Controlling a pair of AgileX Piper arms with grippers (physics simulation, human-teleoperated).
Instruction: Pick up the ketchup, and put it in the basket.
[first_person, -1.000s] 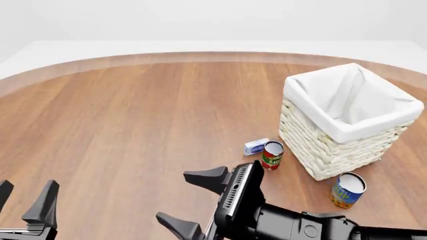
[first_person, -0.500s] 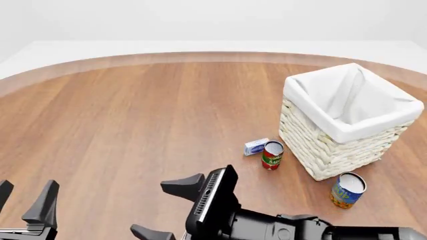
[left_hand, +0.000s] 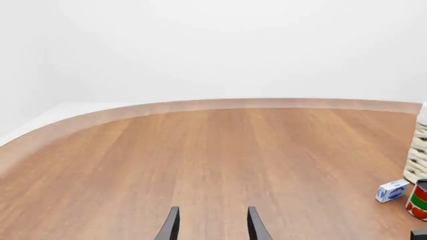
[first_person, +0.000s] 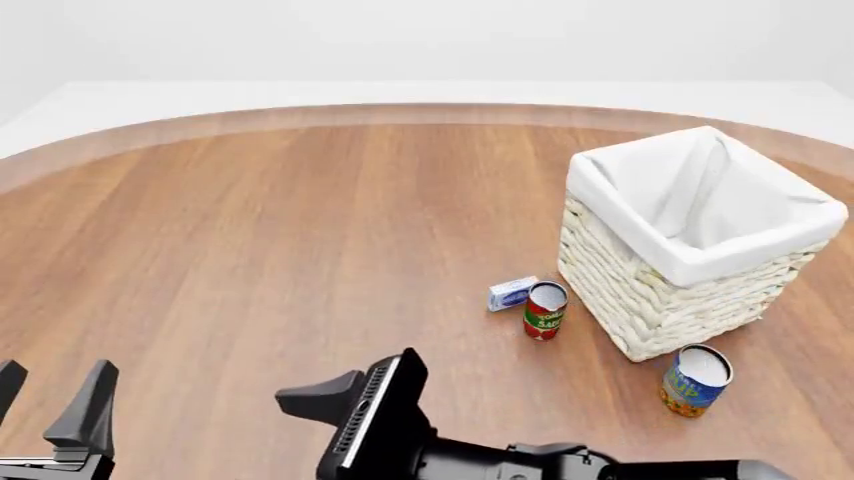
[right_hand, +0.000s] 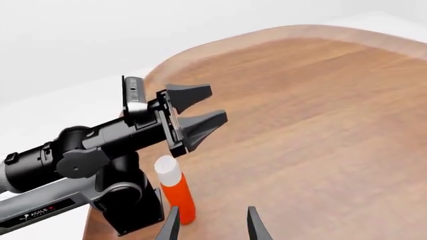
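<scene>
The right gripper (right_hand: 211, 226) is spread open with nothing between its fingers, whose tips show as two dark points in the right wrist view. Well beyond those tips, in line with the left one, stands the ketchup (right_hand: 175, 192): upright on the table, white cap uppermost, its long axis vertical and roughly square to the line along which the fingers reach. It sits beside the base of the left arm, under that arm's forearm. The left gripper (right_hand: 197, 113) is also open and empty, but it points away over the table, past the bottle, so the right arm looks the nearer and better placed. In my judgement the next move calls for a long advance with a slight sideways correction to bring the bottle's body between the fingers. The basket (first_person: 697, 238) stands well apart from them, across the table (first_person: 267, 250).
</scene>
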